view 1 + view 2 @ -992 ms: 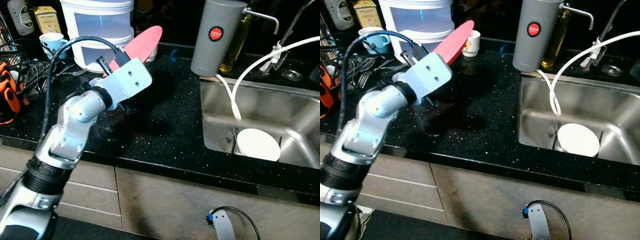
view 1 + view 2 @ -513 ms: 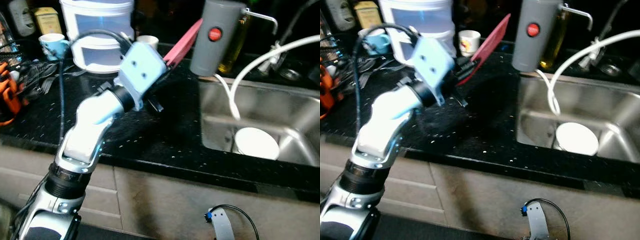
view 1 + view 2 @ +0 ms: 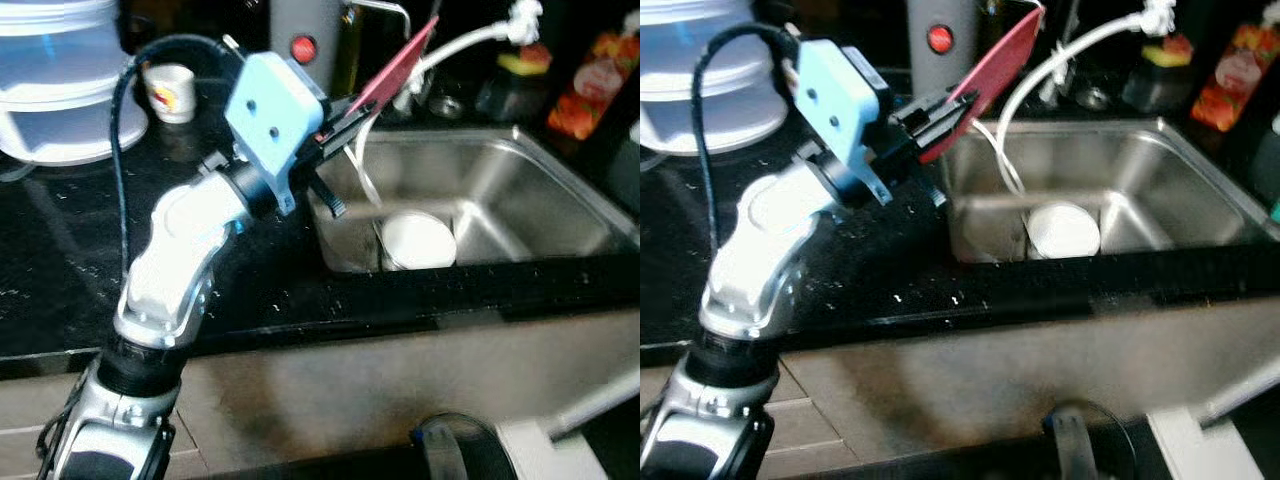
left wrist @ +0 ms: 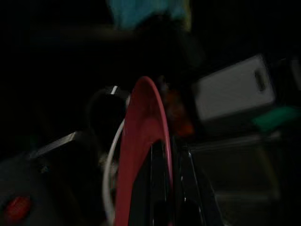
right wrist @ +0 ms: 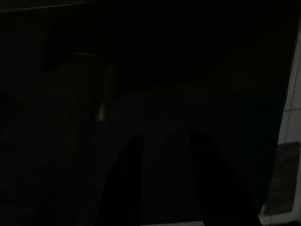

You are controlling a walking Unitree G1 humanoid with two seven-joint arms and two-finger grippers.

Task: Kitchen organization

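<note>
No lettering can be read anywhere. The grey thermos point(image 3: 931, 45) bears a round red badge point(image 3: 938, 39) (its print is blurred beyond reading), and the small white cup point(image 3: 167, 87) carries an illegible coloured mark.

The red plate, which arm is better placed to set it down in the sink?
Probably the left. The left gripper is already shut on the red plate, holding it at the sink edge above the basin. The right gripper hangs in the dark, holding nothing.
</note>
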